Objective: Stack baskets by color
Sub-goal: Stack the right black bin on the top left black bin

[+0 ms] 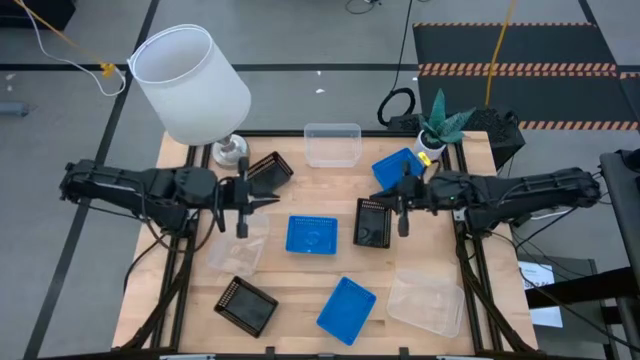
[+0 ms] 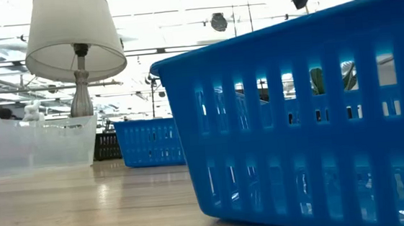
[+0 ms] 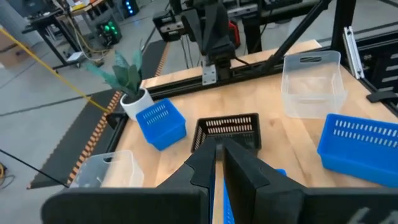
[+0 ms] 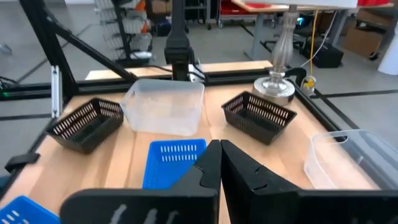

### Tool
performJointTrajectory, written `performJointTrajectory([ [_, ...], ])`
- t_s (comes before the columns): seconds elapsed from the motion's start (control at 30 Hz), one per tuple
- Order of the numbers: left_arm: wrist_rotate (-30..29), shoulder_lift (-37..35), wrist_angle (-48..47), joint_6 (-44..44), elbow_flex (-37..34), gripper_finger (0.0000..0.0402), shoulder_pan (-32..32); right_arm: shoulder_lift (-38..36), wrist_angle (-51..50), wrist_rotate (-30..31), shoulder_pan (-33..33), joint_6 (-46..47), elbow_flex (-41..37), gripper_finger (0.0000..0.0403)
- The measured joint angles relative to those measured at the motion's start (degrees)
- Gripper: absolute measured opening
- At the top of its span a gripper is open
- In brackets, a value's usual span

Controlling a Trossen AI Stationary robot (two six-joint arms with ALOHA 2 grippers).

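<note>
Several small baskets lie scattered on the wooden table [image 1: 300,280], each resting on its bottom. The blue ones are at the centre [image 1: 311,235], the near middle [image 1: 346,309] and the far right [image 1: 398,167]. The black ones are at the far left [image 1: 268,170], centre right [image 1: 372,222] and near left [image 1: 246,305]. The clear ones are at the far middle [image 1: 332,144], the left [image 1: 236,252] and the near right [image 1: 427,300]. My left gripper [image 1: 262,200] hovers above the table's left half, pointing right, fingers together and holding nothing. My right gripper [image 1: 386,203] hovers over the centre-right black basket, pointing left, shut and holding nothing.
A white lamp [image 1: 195,85] stands at the table's far left corner and a potted plant [image 1: 440,125] at the far right corner. Bare wood shows between the baskets. In the low view the near blue basket [image 2: 296,120] fills the right half.
</note>
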Motion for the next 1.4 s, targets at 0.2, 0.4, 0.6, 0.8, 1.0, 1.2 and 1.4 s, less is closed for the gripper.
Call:
performJointTrajectory([
  [0.2, 0.0, 0.0, 0.3, -0.3, -0.1, 0.0033, 0.0, 3.6, -0.4, -0.1, -0.8, 1.2, 1.5, 0.0],
  [0.4, 0.0, 0.0, 0.2, -0.7, -0.1, 0.0033, 0.0, 7.4, -6.0, -0.1, -0.1, 3.7, 5.4, 0.0],
  [0.6, 0.1, 0.0, 0.1, -1.6, -0.1, 0.0033, 0.0, 12.0, -11.3, 0.0, 1.9, 7.0, 8.9, 0.0],
  [0.8, 0.1, 0.0, 0.1, -1.6, -0.1, 0.0033, 0.0, 15.9, -16.9, 4.5, 6.5, 13.4, 10.3, 0.0],
  [1.0, 0.1, 0.0, 0.1, -2.7, -0.1, 0.0033, 0.0, 18.0, -18.0, 8.7, 11.6, 15.7, 10.3, 0.0014],
  [1.2, 0.1, 0.0, 0.1, -3.1, -0.1, 0.0033, 0.0, 18.5, -20.3, 8.6, 13.7, 17.1, 10.3, 0.0044],
  [1.4, 0.1, 0.0, 0.1, -3.0, -0.1, 0.0033, -0.1, 19.3, -24.6, 5.4, 13.8, 18.8, 10.3, 0.0083],
])
